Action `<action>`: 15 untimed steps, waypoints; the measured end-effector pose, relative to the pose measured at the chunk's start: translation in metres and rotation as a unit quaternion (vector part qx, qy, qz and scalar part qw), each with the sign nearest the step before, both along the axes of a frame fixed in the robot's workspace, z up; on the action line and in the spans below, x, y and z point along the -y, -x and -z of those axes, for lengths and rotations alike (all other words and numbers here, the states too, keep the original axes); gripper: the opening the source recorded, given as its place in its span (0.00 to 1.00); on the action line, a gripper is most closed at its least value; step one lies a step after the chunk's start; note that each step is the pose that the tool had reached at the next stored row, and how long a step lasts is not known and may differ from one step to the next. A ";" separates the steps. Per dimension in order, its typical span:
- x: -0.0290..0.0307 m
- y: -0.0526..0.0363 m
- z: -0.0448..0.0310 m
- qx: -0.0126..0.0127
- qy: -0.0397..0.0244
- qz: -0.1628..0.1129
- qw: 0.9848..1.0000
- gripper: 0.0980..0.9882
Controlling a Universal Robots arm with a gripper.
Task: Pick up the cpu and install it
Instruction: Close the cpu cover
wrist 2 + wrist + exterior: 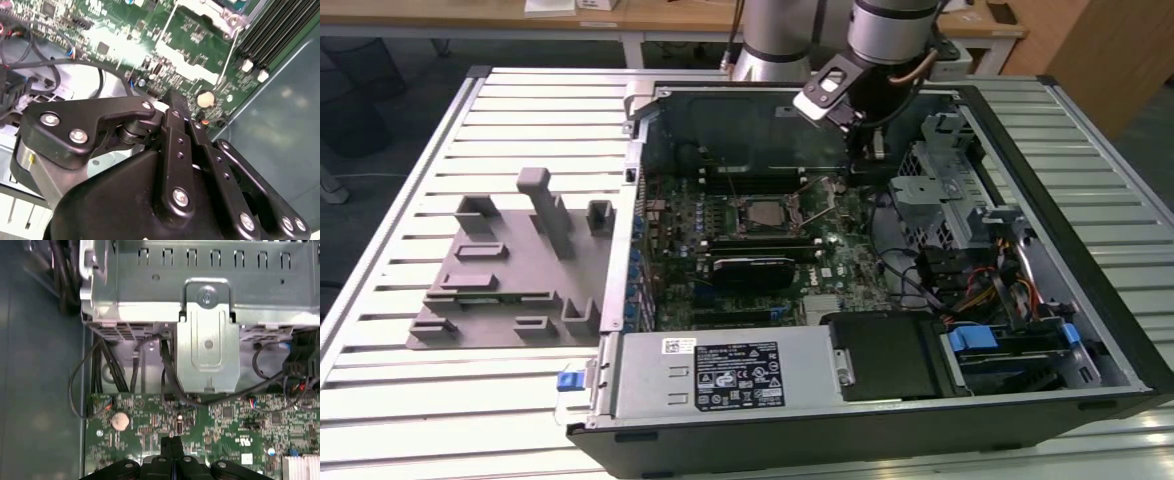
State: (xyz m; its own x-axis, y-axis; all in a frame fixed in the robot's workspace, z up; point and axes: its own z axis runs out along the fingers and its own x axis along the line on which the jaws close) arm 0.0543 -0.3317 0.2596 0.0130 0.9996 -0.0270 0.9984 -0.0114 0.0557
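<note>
A robot lab or workshop is shown: an open computer case (854,437) is laid on a ribbed metal tabletop (400,400), under a robot arm (894,30), and wooden desks (654,15) are seen far behind.

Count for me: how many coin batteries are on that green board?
1. The coin battery sits on the motherboard near its edge, beside the case wall. Others may be hidden.

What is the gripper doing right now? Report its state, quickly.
Gripper: closed, poised just above the motherboard; it grips nothing.
</note>
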 end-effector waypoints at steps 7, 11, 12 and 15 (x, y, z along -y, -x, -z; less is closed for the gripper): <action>0.0000 -0.0025 0.0099 0.000 0.000 0.000 1.000 0.01; 0.0000 -0.0023 0.0162 0.000 0.000 -0.001 1.000 0.01; 0.0000 -0.0019 0.0171 0.000 0.000 -0.004 1.000 0.01; 0.0000 -0.0008 0.0192 0.000 0.000 -0.021 1.000 0.01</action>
State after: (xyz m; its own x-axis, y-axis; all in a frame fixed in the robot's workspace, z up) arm 0.0550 -0.3317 0.2405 -0.0281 0.9992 -0.0270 0.9980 0.0296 0.0555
